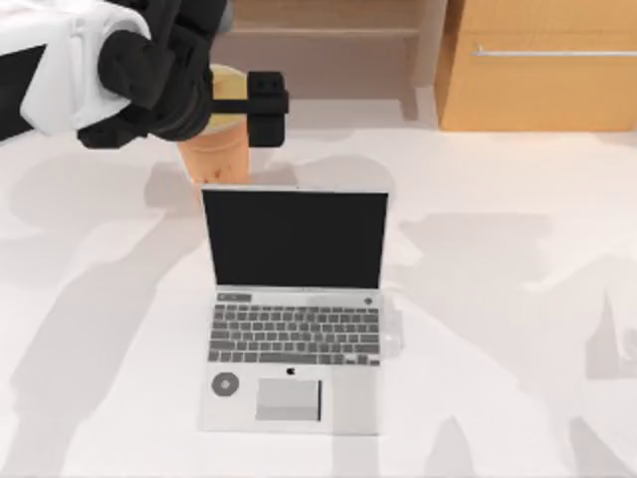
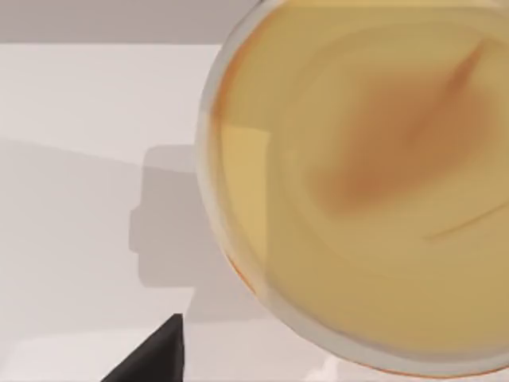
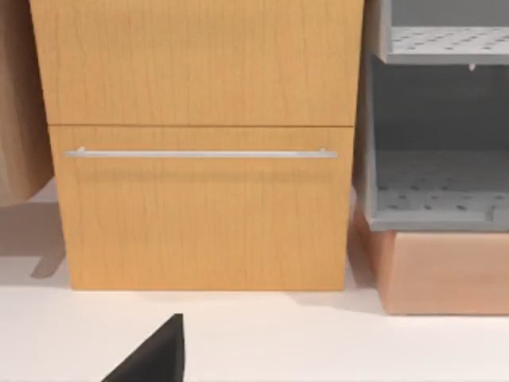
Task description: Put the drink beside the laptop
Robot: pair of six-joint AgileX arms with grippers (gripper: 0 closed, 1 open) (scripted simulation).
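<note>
While the laptop (image 1: 295,309) sits open at the middle of the table (image 1: 498,329), its black screen upright and facing the near edge, the left gripper (image 1: 231,108) of an AgileX arm reaches in from the top view's upper left and hovers over the drink (image 1: 217,149), not yet holding it, one black finger pad showing on the cup's right side. The cup is just behind the screen's left corner, at the far side of the table; whether its base touches the surface cannot be told. In the left wrist view the pale yellow lid (image 2: 358,183) looms large and close under the camera, with bare table beside it. The right arm is parked, its wrist camera facing a wooden drawer front (image 3: 203,207) with a steel handle and grey shelves (image 3: 433,183) next to it; whether its gripper is spread or pressed together cannot be told. By this reading the carry has not yet begun, and the risks lie in the route: swung low toward either side of the keyboard, the cup could clip the raised screen and tip the laptop back, while a grip too high on a tapered paper cup could let it slide or the lid pop, spilling near the keys.
</note>
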